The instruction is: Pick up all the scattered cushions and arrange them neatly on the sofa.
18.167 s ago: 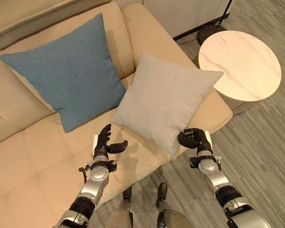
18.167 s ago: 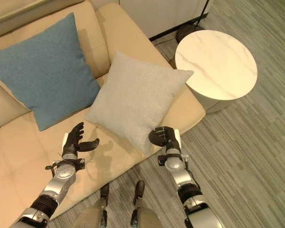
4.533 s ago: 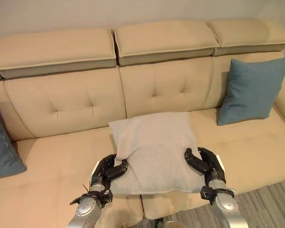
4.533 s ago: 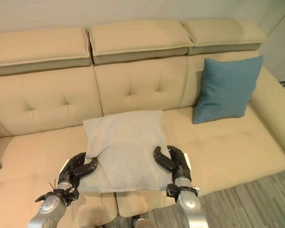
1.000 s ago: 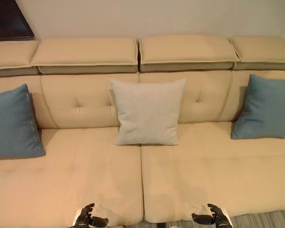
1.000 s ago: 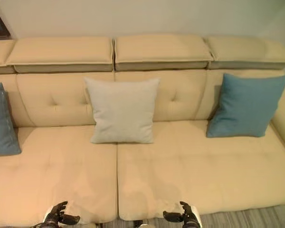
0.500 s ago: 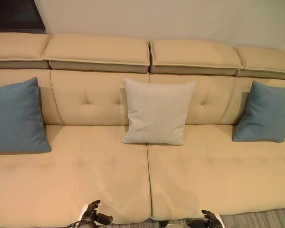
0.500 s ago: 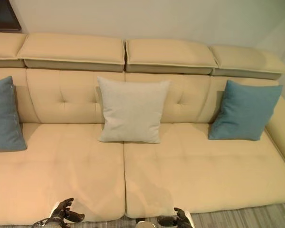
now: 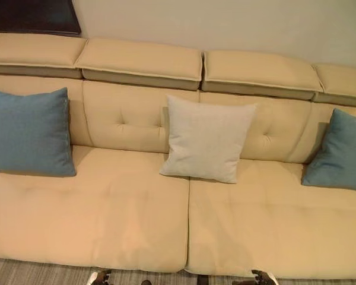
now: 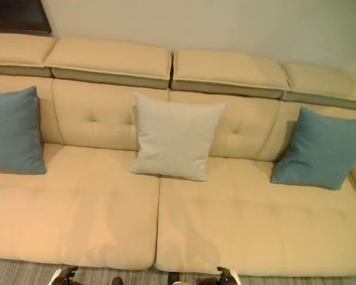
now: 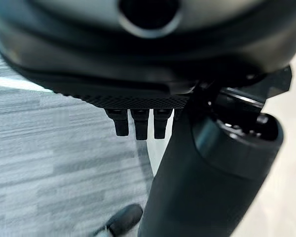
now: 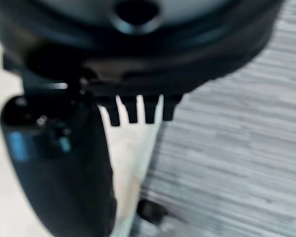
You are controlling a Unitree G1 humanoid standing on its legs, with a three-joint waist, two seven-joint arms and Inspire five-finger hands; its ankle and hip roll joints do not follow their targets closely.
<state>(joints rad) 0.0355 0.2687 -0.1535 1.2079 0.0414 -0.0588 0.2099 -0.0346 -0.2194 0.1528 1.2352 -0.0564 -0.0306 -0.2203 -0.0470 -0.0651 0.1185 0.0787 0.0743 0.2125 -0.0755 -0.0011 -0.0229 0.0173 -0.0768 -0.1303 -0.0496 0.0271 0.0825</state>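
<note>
Left hand (image 11: 138,116): fingers straight and relaxed, thumb standing out beside them; holds nothing, touches nothing. It hangs over the grey striped floor (image 11: 49,163) by the front edge of the sofa; its tip also shows at the bottom edge of the left eye view.

Right hand (image 12: 138,111): fingers straight, thumb apart from them; empty, in contact with nothing. Below it, the seam where the sofa front meets the floor.

Sofa (image 9: 136,202): long, beige, tufted backrest, padded headrest sections along the top, two wide seat cushions meeting at a central seam.

Grey cushion (image 9: 206,138): upright at the middle of the sofa, leaning on the backrest, lower edge on the seat just over the seam.

Left blue cushion (image 9: 28,132): upright against the backrest at the sofa's left end.

Right blue cushion (image 10: 319,147): tilted slightly, leaning on the backrest at the right end, well apart from the grey one.
</note>
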